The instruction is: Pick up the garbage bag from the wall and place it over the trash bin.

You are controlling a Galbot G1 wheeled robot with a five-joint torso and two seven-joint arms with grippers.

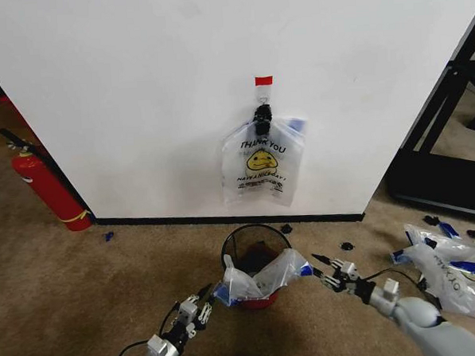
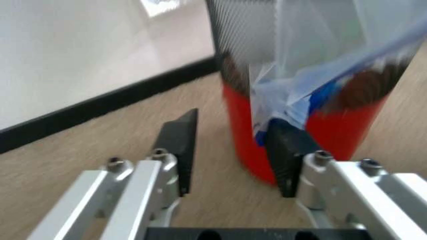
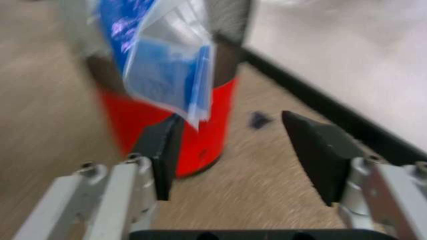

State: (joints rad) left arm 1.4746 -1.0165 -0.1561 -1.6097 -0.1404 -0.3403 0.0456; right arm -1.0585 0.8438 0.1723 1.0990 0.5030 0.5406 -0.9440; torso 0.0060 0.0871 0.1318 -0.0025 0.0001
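A white "THANK YOU" garbage bag (image 1: 263, 165) hangs from a black clip (image 1: 261, 117) under a red tape strip (image 1: 263, 80) on the wall (image 1: 137, 87). Below it stands the black mesh trash bin (image 1: 255, 239) with a red base. Another translucent bag (image 1: 262, 276) is draped over the bin's near rim. My left gripper (image 1: 205, 292) is open just left of that bag, and my right gripper (image 1: 317, 261) is open just right of it. In the left wrist view, the left gripper (image 2: 233, 150) faces the bin (image 2: 240, 60) with the bag's corner (image 2: 280, 100) beside one finger. In the right wrist view, the right gripper (image 3: 233, 145) is open near the bin (image 3: 133, 120) and the bag's blue handle (image 3: 160, 65).
A red fire extinguisher (image 1: 51, 192) leans by the wall's left edge. A pile of similar bags (image 1: 453, 266) lies on the carpet at the right. A black frame (image 1: 450, 135) stands behind them. Small black clips (image 1: 347, 245) lie near the baseboard.
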